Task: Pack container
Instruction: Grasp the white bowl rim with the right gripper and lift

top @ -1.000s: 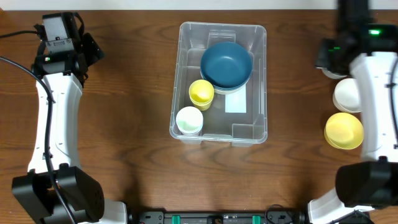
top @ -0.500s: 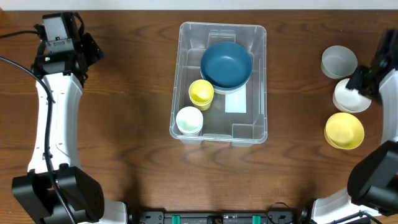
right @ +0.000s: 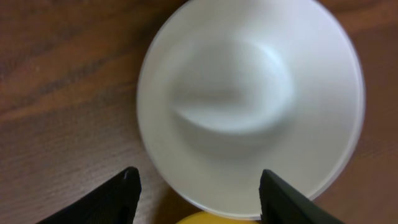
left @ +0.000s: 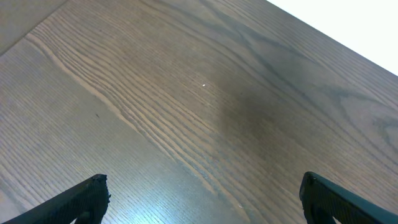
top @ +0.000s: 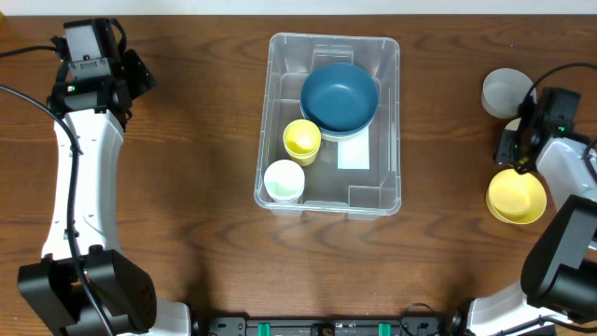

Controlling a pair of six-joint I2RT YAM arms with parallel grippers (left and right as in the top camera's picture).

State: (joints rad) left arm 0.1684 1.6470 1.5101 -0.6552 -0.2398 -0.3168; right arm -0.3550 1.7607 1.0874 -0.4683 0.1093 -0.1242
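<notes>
Container (top: 326, 185) sitting mid-surface (top: 187, 187), well left of right end effector (right: 199, 196), which is hovering part-open over white bowl (right: 249, 106), gripping nothing. Left end effector (left: 202, 199) hanging wide open, empty. Counting one container, three bowls, three cups. Versus a second ago: right arm (top: 564, 163) is coming off grey cup (top: 506, 91) onto white bowl; container contents not changing.

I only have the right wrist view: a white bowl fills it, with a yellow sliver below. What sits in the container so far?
Observer: The container holds a blue bowl, a yellow cup and a pale cup.
Operator: And that yellow below?
Observer: A yellow bowl on the table, beside the white bowl.
Operator: Anything on the far left?
Observer: The left gripper is open over bare table, well apart from the container.
</notes>
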